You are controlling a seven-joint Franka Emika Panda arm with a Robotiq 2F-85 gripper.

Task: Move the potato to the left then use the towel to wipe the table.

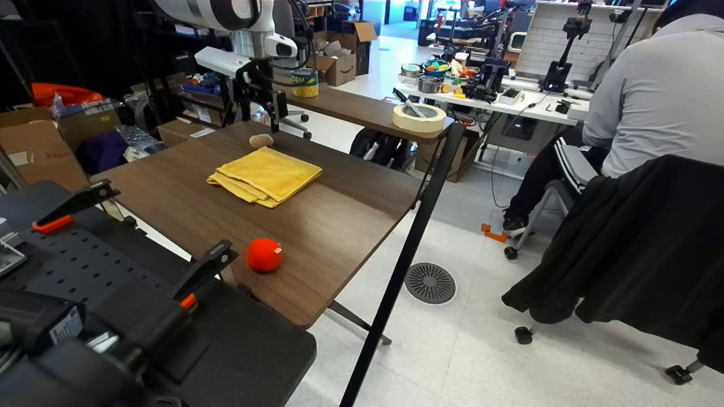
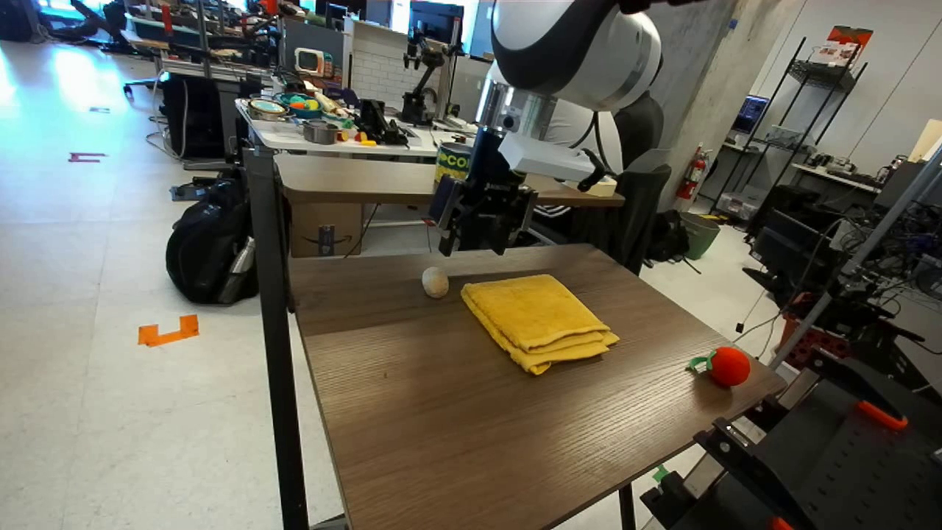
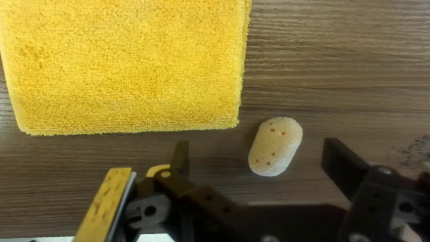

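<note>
The potato is a pale, speckled oval lump in the wrist view (image 3: 275,147). It also shows in both exterior views (image 1: 261,141) (image 2: 435,283). It lies on the brown wooden table (image 2: 441,434), just off a corner of the towel. The folded yellow towel (image 1: 266,174) lies flat on the table and fills the upper left of the wrist view (image 3: 124,64). My gripper (image 3: 257,151) is open and empty above the table. Its fingers stand apart on both sides of the potato in the wrist view. The gripper (image 2: 473,246) hangs above the potato's level and does not touch it.
A red ball-like toy with a green piece (image 2: 729,366) sits near a table corner. A raised shelf (image 1: 350,110) along one side bears a can (image 1: 305,85) and a tape roll (image 1: 419,117) with a marker. Black clamps (image 1: 209,265) and a dark cart adjoin another edge.
</note>
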